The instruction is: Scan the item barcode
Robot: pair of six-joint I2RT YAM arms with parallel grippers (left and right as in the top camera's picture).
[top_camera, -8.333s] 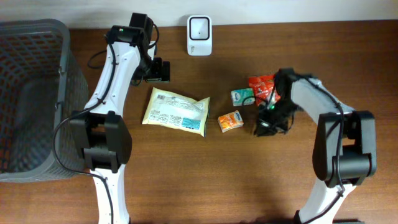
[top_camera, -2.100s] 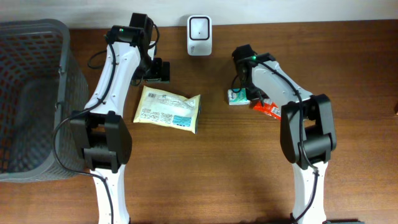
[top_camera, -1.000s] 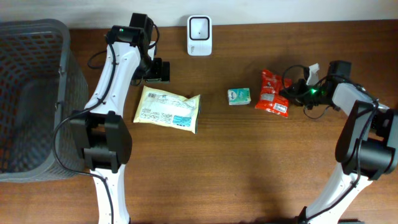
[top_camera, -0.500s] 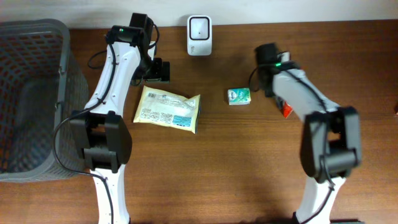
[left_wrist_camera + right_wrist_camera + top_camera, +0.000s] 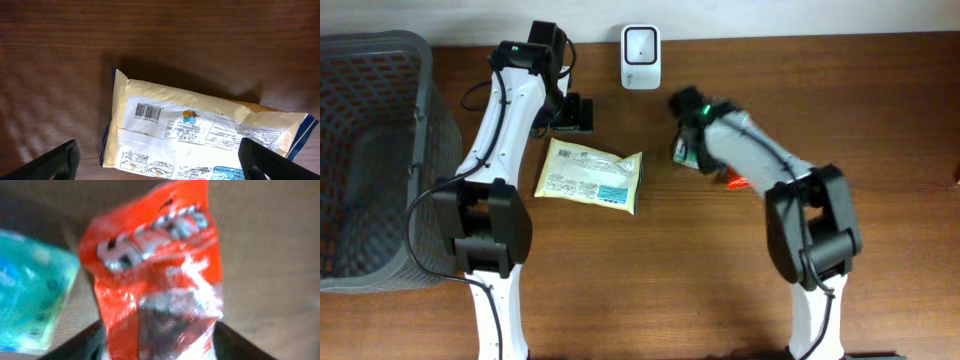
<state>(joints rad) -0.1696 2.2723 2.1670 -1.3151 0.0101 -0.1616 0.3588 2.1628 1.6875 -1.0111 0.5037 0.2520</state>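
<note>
Swinging in from the far right of the table (image 5: 900,250) within the last second, the right arm (image 5: 750,150) now lies across the middle, its wrist just below the scanner (image 5: 640,43); the red packet (image 5: 736,183) sits a little further left than half a second ago and shows overhead only as a sliver at the arm's edge, near the green packet (image 5: 680,152); the right gripper (image 5: 157,342), clamped tight a moment ago, now has its fingers spread, one at each lower corner of the wrist view, so I judge the red packet has just been let go or is about to be re-gripped; blur hides whether either pad touches it.

For the task, this puts the red packet nearer the scanner but not yet presented to it; it seems to lie on the table, apart from the scanner, and no barcode can be made out on the face that shows.

From the right gripper the red packet lies straight ahead, its lower end between the spread fingers, the green packet just beside it at the left of that view.

Over on the other side, the left gripper (image 5: 160,165) hangs wide open above the pouch (image 5: 200,135), holding nothing; the pouch's barcode (image 5: 148,111) faces up.
</note>
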